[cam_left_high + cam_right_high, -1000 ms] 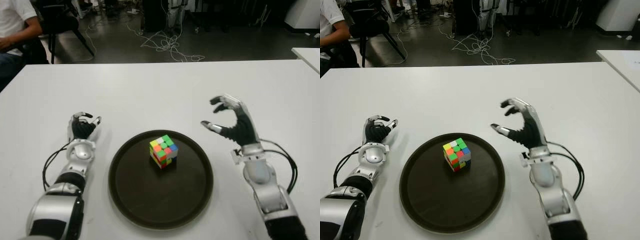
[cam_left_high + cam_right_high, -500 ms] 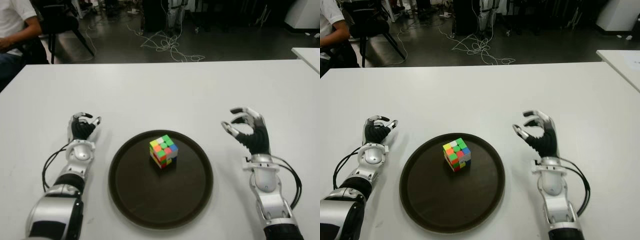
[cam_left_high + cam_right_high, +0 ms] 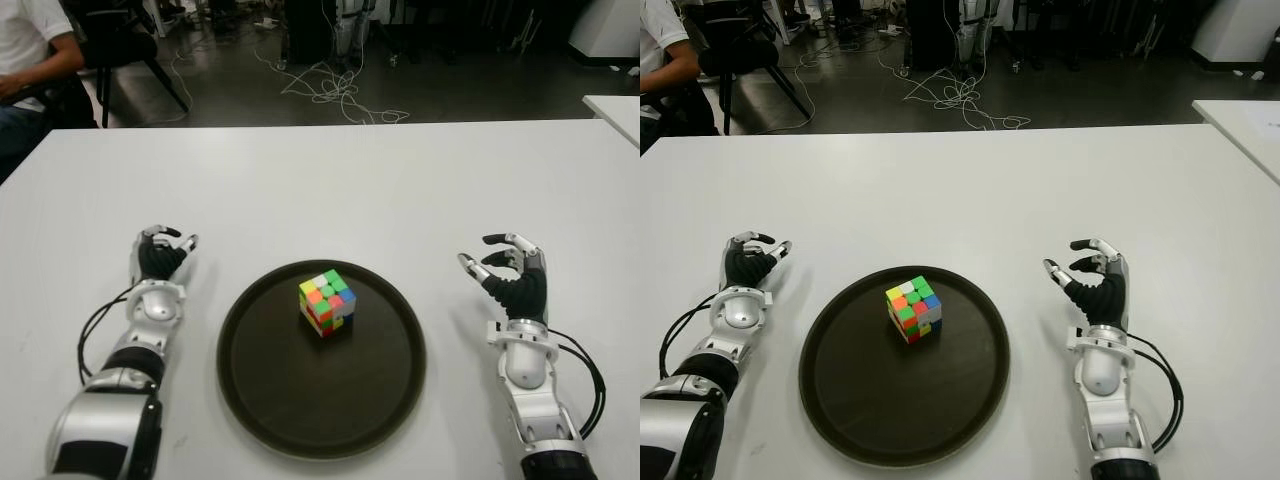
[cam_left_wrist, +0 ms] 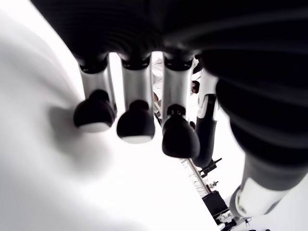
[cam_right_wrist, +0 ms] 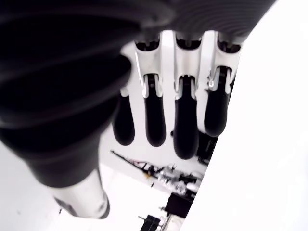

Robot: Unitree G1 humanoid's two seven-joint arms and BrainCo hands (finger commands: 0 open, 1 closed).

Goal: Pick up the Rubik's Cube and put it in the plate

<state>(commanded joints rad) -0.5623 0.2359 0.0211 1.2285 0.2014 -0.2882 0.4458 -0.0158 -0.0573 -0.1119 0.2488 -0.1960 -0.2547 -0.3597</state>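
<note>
The Rubik's Cube (image 3: 327, 303), with mixed coloured stickers, sits in the far half of the dark round plate (image 3: 320, 405) at the middle of the white table (image 3: 330, 185). Nothing touches the cube. My right hand (image 3: 490, 262) is to the right of the plate, clear of its rim, palm toward the plate. Its fingers (image 5: 186, 130) are loosely extended and hold nothing. My left hand (image 3: 165, 242) shows to the left of the plate, its fingers (image 4: 135, 126) relaxed and empty.
A seated person (image 3: 30, 50) and a chair (image 3: 135, 55) are beyond the table's far left corner. Cables (image 3: 335, 90) lie on the dark floor behind. A second white table (image 3: 615, 105) shows at the right edge.
My right hand has drawn back from beside the plate's far right rim toward me and to the right, its fingers less spread. The left hand shifted slightly left. The cube stayed put.
</note>
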